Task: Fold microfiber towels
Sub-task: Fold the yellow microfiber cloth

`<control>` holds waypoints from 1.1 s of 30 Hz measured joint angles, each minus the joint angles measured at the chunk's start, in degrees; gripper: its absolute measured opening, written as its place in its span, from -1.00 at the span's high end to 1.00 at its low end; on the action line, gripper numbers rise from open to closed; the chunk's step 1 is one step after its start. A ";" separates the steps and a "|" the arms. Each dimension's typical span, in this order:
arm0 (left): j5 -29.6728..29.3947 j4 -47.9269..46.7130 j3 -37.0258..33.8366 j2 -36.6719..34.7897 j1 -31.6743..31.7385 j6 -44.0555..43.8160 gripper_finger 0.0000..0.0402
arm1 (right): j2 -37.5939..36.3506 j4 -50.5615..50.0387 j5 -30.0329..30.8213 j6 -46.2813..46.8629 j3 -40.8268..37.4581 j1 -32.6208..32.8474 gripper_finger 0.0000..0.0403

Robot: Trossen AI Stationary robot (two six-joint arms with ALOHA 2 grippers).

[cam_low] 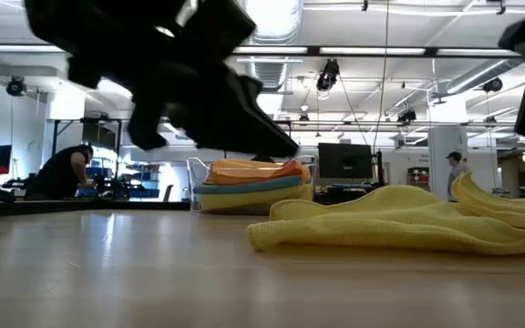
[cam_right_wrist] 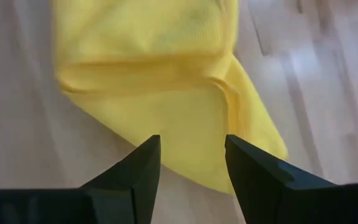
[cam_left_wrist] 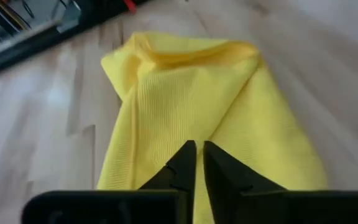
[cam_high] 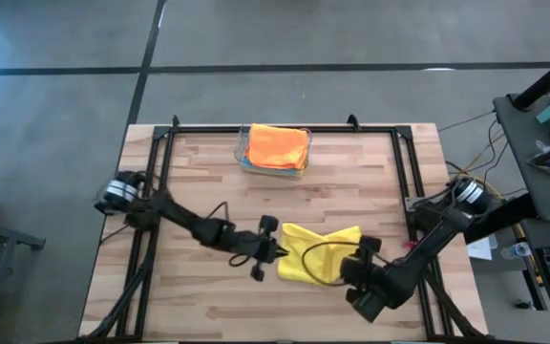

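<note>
Where the left gripper (cam_left_wrist: pixel 196 163) hangs over the yellow towel (cam_high: pixel 319 253), its two dark fingers are seen pressed together with nothing pinched between them. The right gripper (cam_right_wrist: pixel 191 163) is set just off the opposite side of the same cloth, fingers parted and empty. The towel is spread near the middle of the table (cam_high: pixel 208 182), toward its front edge, half-folded, with a raised crease and loose rumpled lobes.

Handling, as judged: very light, limp, no stiffness; a fine ribbed nap likely to cling to the wood rather than slide. A hold is best taken at a corner or hem, pinched thin, since a grab at the middle would only bunch it.

At the back edge, the clear bin (cam_high: pixel 244 153) holds folded cloths stacked flat: the orange towel (cam_high: pixel 278 145) on top, pale blue and yellow layers seen beneath from table level. Smooth pale butcher-block planks, black metal frame around.
</note>
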 joint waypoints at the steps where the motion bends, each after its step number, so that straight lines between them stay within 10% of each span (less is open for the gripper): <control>1: 0.98 -0.11 0.98 1.35 0.77 0.00 0.90 | -0.91 1.38 0.03 0.36 -1.83 0.04 0.15; 15: 12.40 -0.29 11.39 10.16 7.92 -1.10 0.23 | -16.29 23.47 1.64 -4.76 -20.24 0.02 0.15; 33: 8.00 -2.60 12.92 10.18 13.65 -2.67 0.16 | -21.37 28.67 6.53 -5.92 -25.56 0.02 0.15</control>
